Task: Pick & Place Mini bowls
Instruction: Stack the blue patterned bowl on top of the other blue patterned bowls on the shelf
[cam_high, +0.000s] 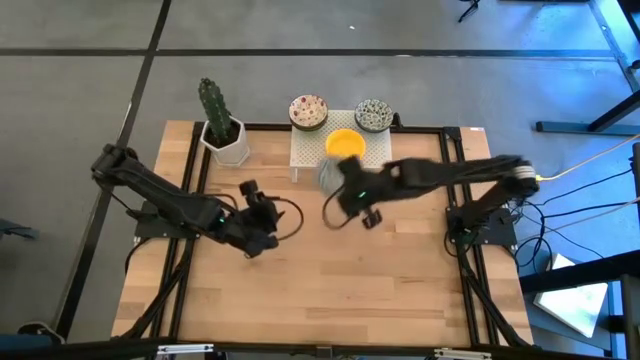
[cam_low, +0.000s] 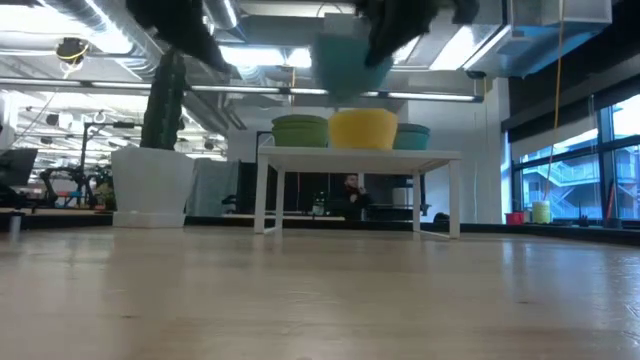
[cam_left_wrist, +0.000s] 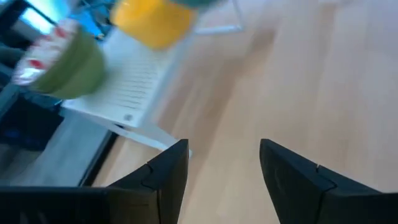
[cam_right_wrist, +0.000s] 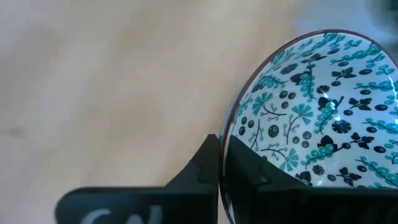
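My right gripper is shut on a mini bowl, white inside with a teal-green flower pattern, held in the air just in front of the white perforated stand. In the low view this bowl hangs well above the table. Three more mini bowls sit on the stand: a red-speckled one, a yellow one and a grey-green patterned one. My left gripper is open over the table's middle left, empty. My right gripper pinches the patterned bowl by its rim, one finger outside the wall and the other finger inside the hollow. The bowl is lifted clear of the table, with its opening facing the wrist camera.
A cactus in a white pot stands at the far left, beside the stand. The wooden table shows bare wood across its near half. Black frame rails run along the left and right sides.
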